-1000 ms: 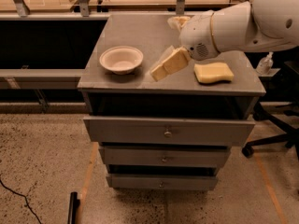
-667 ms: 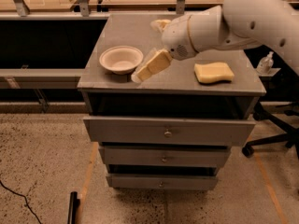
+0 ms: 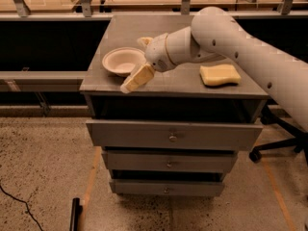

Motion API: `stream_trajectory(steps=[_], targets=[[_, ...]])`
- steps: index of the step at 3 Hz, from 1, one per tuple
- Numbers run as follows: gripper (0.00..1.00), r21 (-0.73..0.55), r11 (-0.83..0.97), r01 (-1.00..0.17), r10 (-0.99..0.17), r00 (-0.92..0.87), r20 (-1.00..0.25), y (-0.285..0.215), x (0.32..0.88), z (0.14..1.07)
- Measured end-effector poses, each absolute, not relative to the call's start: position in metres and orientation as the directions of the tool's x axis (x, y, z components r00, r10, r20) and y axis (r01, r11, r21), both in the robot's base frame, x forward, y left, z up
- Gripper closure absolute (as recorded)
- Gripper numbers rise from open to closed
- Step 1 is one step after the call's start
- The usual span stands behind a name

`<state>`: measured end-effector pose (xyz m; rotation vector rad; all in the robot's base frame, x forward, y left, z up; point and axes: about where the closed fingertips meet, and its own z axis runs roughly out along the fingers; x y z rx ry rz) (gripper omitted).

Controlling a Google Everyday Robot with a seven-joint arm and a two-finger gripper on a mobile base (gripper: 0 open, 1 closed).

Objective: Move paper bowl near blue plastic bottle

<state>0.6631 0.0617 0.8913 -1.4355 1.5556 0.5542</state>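
Pincer (image 3: 136, 65) spread apart at the paper bowl's (image 3: 120, 61) right rim.
One finger (image 3: 138, 77) slants over the surface's (image 3: 183, 84) front edge, the other pokes up behind; the bowl sits left on the surface, a yellow sponge (image 3: 220, 74) well right.

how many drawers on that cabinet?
3, stacked down the front: top drawer, middle drawer, bottom drawer. None appear hidden. Gripper is by the bowl, at the cabinet front edge.
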Motion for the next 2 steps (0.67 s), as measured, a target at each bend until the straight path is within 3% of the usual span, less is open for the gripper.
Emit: stream_trajectory(steps=[2], targets=[[0.41, -0.233, 0.185, -0.955, -0.574, 0.088, -0.814, 0.086, 0.694, 0.853]])
